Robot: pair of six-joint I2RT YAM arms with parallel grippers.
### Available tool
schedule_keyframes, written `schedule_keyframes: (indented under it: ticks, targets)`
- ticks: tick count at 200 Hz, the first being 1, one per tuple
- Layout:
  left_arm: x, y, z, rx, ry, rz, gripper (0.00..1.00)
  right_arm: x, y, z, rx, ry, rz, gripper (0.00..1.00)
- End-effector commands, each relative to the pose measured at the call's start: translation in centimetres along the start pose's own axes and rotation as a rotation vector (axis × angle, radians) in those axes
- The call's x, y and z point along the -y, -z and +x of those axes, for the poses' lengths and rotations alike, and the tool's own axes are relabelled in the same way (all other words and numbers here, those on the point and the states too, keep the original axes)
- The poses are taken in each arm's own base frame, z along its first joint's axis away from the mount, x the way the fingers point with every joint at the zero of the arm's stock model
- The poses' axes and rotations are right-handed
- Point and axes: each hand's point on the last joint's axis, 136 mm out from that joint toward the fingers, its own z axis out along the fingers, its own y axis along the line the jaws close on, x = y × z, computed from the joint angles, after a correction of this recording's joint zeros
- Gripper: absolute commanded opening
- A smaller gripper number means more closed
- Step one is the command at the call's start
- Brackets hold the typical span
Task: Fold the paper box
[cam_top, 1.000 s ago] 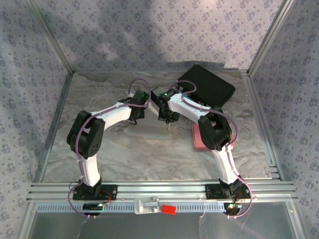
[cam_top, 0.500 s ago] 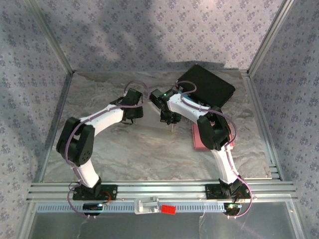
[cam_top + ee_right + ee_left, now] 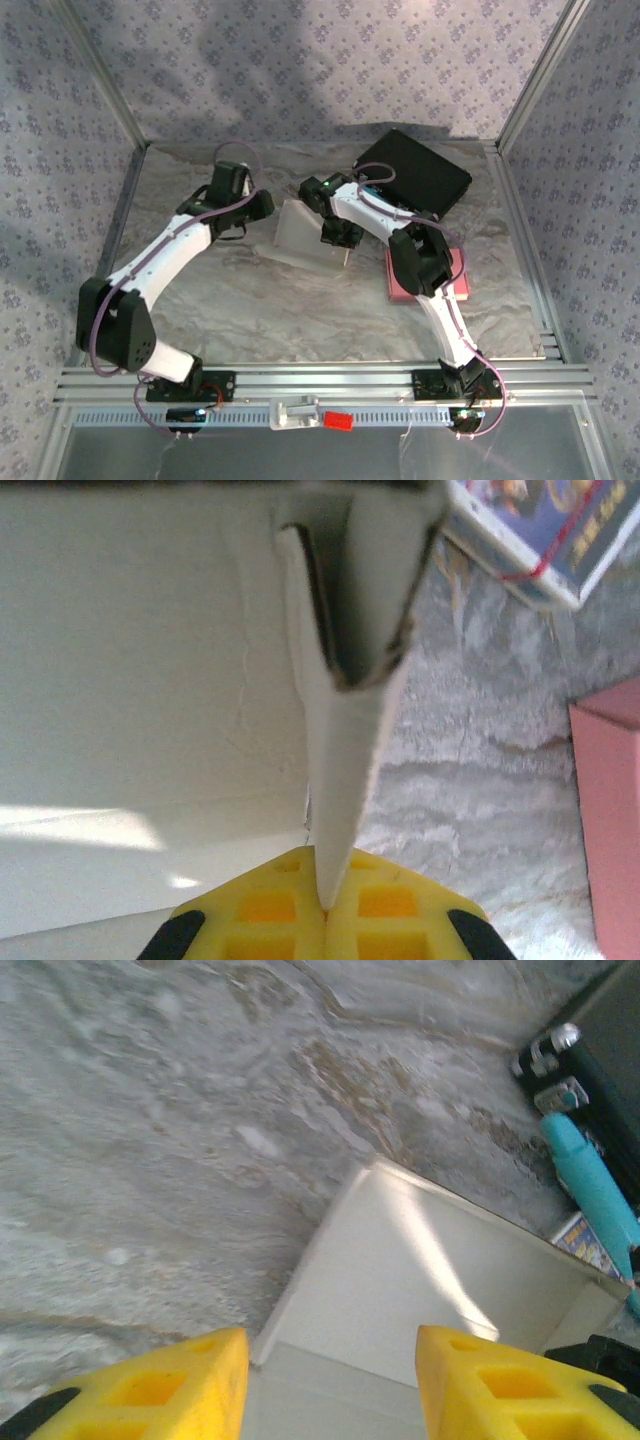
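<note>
The white paper box (image 3: 298,236) stands partly folded on the marbled table, between my two grippers. My right gripper (image 3: 341,237) holds its right side. In the right wrist view the yellow fingers (image 3: 325,905) are shut on a thin upright white flap (image 3: 345,770) of the box, with a broad white panel (image 3: 140,660) to their left. My left gripper (image 3: 264,208) sits just left of the box, apart from it. Its yellow fingers (image 3: 330,1390) stand open in the left wrist view, over the box's flat panels (image 3: 420,1270), with nothing between them.
A black case (image 3: 415,170) lies at the back right, with a teal object (image 3: 592,1182) beside it. A pink box (image 3: 457,277) lies to the right under the right arm, and a printed carton (image 3: 535,530) is near it. Metal frame rails bound the table.
My left gripper has opened and pulled back to the left, off the box. The white box now shows in the top view. The right gripper has kept its grip.
</note>
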Motion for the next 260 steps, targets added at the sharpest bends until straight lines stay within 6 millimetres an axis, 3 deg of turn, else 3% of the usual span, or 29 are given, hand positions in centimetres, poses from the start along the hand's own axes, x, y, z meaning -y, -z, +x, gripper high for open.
schedule_keyframes:
  ticks: [1, 28, 53, 86, 106, 127, 156, 192, 232, 249, 260]
  targets:
    - [-4.1, 2.3, 1.6, -0.039, 0.071, -0.123, 0.46, 1.6, -1.2, 3.0, -0.169, -0.193, 0.112, 0.00]
    - [-8.1, 4.0, 3.7, -0.062, 0.146, -0.190, 0.45, 0.7, -0.9, 5.4, -0.332, -0.374, 0.095, 0.00]
    - [-10.3, 4.8, 6.0, -0.108, 0.205, -0.207, 0.43, -0.9, -0.6, 7.2, -0.449, -0.469, 0.072, 0.00]
    - [-9.5, 3.0, 9.7, -0.223, 0.287, -0.096, 0.39, -2.7, -0.1, 11.4, -0.624, -0.612, 0.066, 0.00]
    - [-8.9, 1.6, 11.6, -0.275, 0.333, -0.050, 0.39, -4.2, -0.4, 12.5, -0.619, -0.688, 0.000, 0.00]
    - [-8.4, 0.6, 12.3, -0.296, 0.352, -0.012, 0.39, -4.6, -0.5, 13.1, -0.645, -0.680, 0.000, 0.14]
    - [-7.0, -0.8, 12.7, -0.339, 0.329, 0.023, 0.38, -4.3, 0.5, 12.5, -0.610, -0.676, -0.035, 0.40]
    - [-6.3, -1.9, 12.5, -0.346, 0.334, 0.021, 0.38, -3.4, 2.3, 10.7, -0.535, -0.621, -0.121, 0.58]
    - [-6.2, -2.0, 11.6, -0.325, 0.325, 0.011, 0.38, -1.7, 7.3, 5.8, -0.295, -0.459, -0.283, 0.64]
    - [-6.1, -2.1, 11.4, -0.322, 0.323, 0.012, 0.38, -2.4, 10.0, 2.6, -0.124, -0.251, -0.415, 0.64]
    - [-5.9, -2.0, 11.1, -0.314, 0.322, 0.017, 0.38, -3.7, 12.3, 1.3, -0.004, -0.019, -0.515, 0.61]
